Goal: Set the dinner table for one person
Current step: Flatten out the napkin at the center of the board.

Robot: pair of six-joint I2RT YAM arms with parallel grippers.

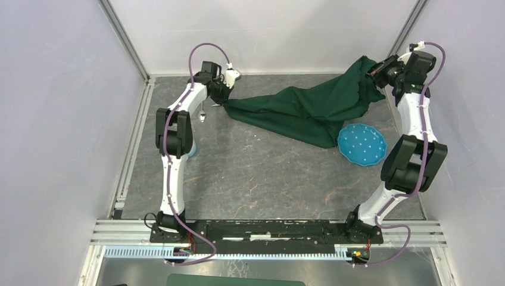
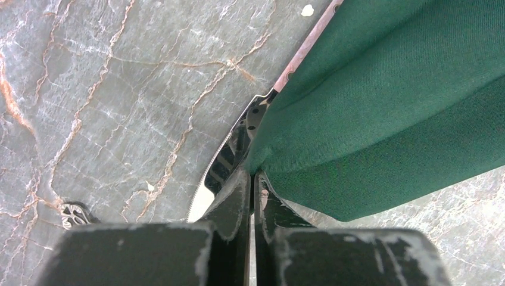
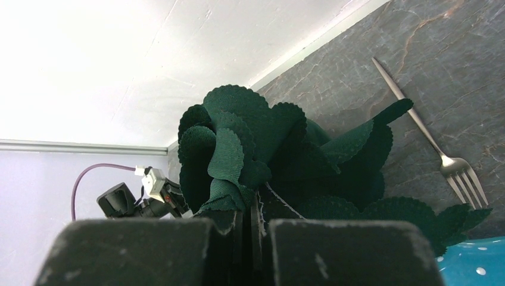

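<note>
Nearby, the dark-grey, veined tabletop [image 1: 262, 179] runs from the arm bases toward the back wall and carries everything else. On its right side sits a teal dish [image 1: 361, 145] with a wavy rim, close to the right arm's elbow. Inside it only its own white-dotted surface shows. The lowest fold of a dark green cloth [image 1: 304, 110] ends just beside the dish's left rim; whether the two touch cannot be told.

Farther back, the cloth hangs slung between the two arms, sagging onto the tabletop in the middle. At the far left, the left claw [image 2: 253, 176] is closed tight, pinching a plain corner of the cloth low over the stone. A knife [image 2: 223, 158] lies there with its serrated blade exposed, while the cloth covers one side of its pinkish handle. A small silver utensil [image 1: 203, 115] lies beside the left arm, too small to name.

At the far right, the right claw [image 3: 255, 193] is also clamped shut, gripping a bunch of the cloth's scalloped edge lifted above the surface. A fork [image 3: 429, 137] lies flat on the tabletop just beyond that bunch.
</note>
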